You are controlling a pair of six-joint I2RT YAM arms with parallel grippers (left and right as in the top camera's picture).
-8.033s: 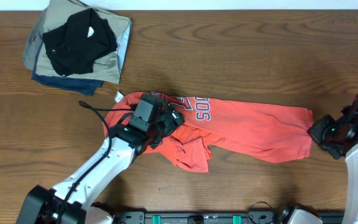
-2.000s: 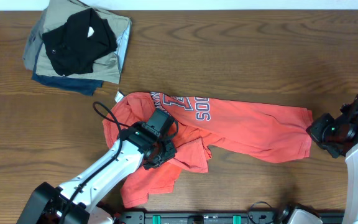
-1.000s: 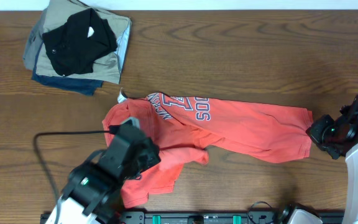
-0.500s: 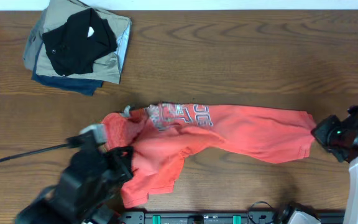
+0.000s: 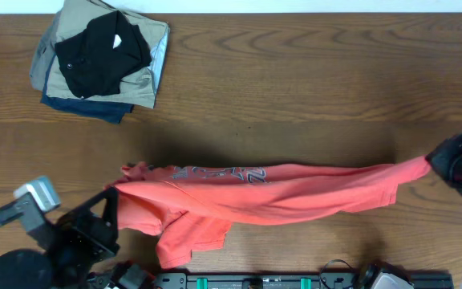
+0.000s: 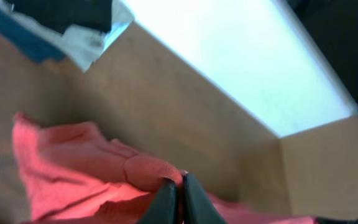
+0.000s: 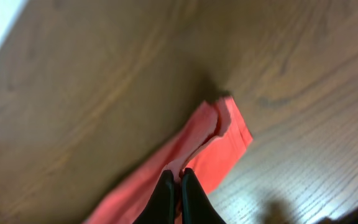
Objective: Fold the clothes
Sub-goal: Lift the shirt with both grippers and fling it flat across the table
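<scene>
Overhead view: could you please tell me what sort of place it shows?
Probably a robot workbench: wooden table, stack of folded garments, T-shirt stretched between left hand and right hand.

A black garment (image 5: 99, 52) tops a folded khaki-and-navy pile (image 5: 141, 87) on the wooden table (image 5: 311, 80).

Legible text: none | Lettering (image 5: 219, 172): navy-and-white block characters on coral-red T-shirt (image 5: 311, 197), toward front edge of desk (image 5: 295, 80), creased into a fold, unreadable | White tag (image 5: 117, 42): on black garment (image 5: 95, 56) topping stack (image 5: 54, 90) at desk's back-left corner, too small to read
</scene>
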